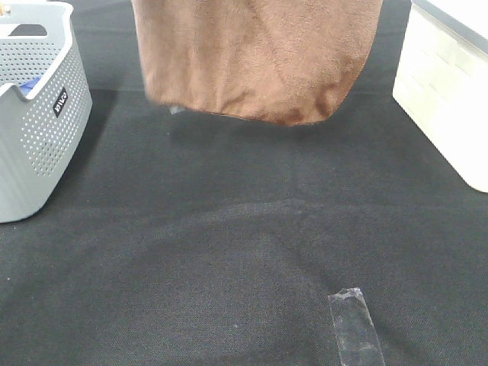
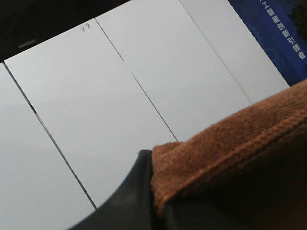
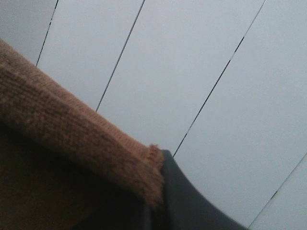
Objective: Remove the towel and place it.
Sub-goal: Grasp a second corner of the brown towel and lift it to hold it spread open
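– Above the black mat (image 1: 229, 229), toward its far side, we have the towel (image 1: 255, 57) hanging as a broad sheet. Its lower hem is clear of the mat, with a shadow beneath it.
– Why spread wide and not bunched?
– Because we hold it at two places along its upper edge. Our left gripper (image 2: 152, 191) is clamped tight on a stitched hem, and our right gripper (image 3: 160, 199) pinches another stretch of hem the same way. Each wrist view shows brown terry wedged against a dark finger.
– And behind the cloth?
– Mostly pale panels (image 2: 96, 120), so we judge that both wrists sit high and tilt upward.
– Do the grippers show from the high camera?
– No, both are beyond its frame; we see only the towel's lower part there.
– Where do we set it down?
– We cannot say for certain. A grey perforated basket (image 1: 46, 130) with a blue item (image 1: 29, 85) inside stands at the left and a white bin (image 1: 442, 91) at the right. The towel hangs between them, apart from both. Bare mat lies in front, with a strip of clear tape (image 1: 354, 328) near the front edge.
– What does the two-point hold give us?
– We judge it lets the cloth hang flat, ready to be lowered without folds. The risk is a hem slipping free, since each pinch sits at the very edge.
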### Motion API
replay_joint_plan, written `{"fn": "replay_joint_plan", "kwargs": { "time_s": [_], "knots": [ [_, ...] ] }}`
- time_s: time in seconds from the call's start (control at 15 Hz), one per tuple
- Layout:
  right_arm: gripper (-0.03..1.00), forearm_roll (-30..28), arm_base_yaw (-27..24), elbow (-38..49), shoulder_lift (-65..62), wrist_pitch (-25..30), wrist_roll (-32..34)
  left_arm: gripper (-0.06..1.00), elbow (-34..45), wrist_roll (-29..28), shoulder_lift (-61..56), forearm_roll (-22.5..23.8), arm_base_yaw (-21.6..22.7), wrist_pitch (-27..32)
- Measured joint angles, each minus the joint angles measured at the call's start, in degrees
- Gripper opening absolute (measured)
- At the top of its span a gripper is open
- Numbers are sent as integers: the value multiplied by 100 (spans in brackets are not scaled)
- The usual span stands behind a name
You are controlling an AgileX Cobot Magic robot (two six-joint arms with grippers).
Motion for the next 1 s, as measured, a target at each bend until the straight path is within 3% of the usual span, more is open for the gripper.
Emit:
{"fn": "replay_joint_plan", "kwargs": {
  "time_s": [0.07, 0.27, 0.53, 0.73, 1.0],
  "knots": [
    [1, 229, 0, 0, 241, -453, -126, 0, 0, -23, 183, -34, 172, -481],
    [1, 453, 103, -46, 510, -974, -166, 0, 0, -332, 550, -63, 418, -1014],
    [1, 464, 304, -865, 1249, -1186, -315, 0, -441, -458, 1335, -281, 665, -1564],
    [1, 487, 338, -1576, 1908, -1192, -315, 0, -1501, -607, 2074, -321, 745, -1455],
    [1, 498, 338, -1851, 2298, -1203, -315, 0, -3203, -722, 3014, -229, 756, -516]
  ]
}}
